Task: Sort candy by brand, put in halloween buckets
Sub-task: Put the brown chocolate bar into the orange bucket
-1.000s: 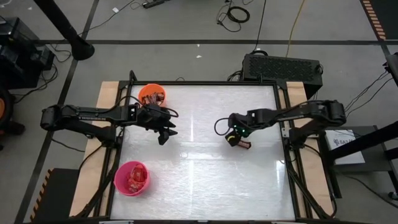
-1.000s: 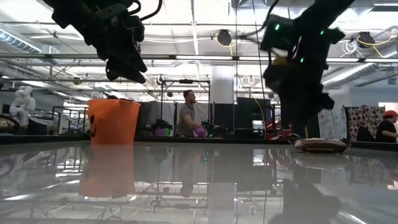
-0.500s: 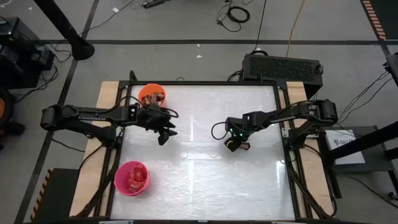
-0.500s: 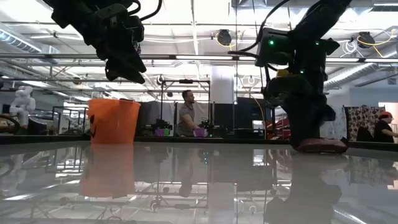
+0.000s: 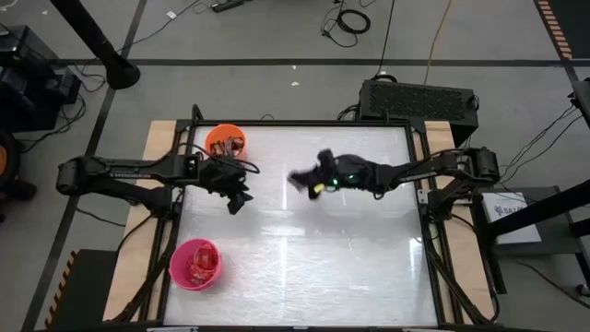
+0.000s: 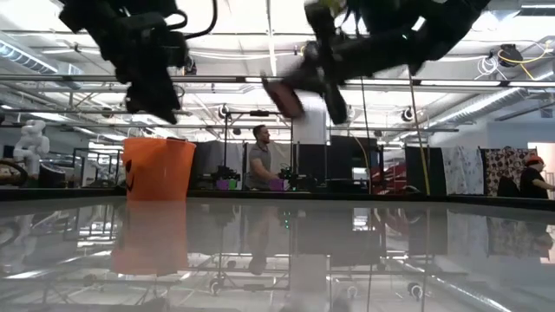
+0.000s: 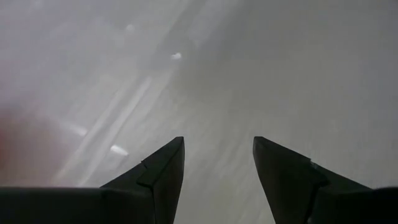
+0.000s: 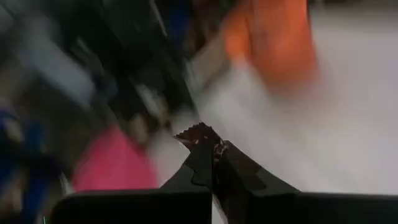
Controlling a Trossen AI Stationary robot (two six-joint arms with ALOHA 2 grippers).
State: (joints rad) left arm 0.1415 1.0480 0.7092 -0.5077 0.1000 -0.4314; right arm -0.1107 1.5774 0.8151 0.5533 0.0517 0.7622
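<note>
Candy is pinched in the right gripper (image 5: 300, 179), its fingers clamped on one dark bar (image 5: 297, 177) lifted off the white table (image 5: 369, 267), to the right of the orange bucket (image 5: 224, 141) in the high view. That bucket stands at the table's far left corner with wrappers inside; the pink bucket (image 5: 195, 264) sits nearer the front edge, well apart from the orange one, also holding candy. The left gripper (image 5: 237, 198) hovers just in front of the orange bucket, fingers apart and empty.

Low view: the right gripper (image 6: 290, 91) hangs high, to the right of the orange bucket (image 6: 159, 169), the dark bar (image 6: 284, 95) in its tips. The left gripper (image 6: 160, 108) hangs above the bucket.

Left wrist view: two dark fingers (image 7: 163, 171) stand spread over bare table (image 7: 280, 68).

Right wrist view: the fingers (image 8: 202, 163) meet on the dark wrapper (image 8: 199, 134), with blurred orange (image 8: 273, 40) and pink (image 8: 112, 165) shapes beyond
</note>
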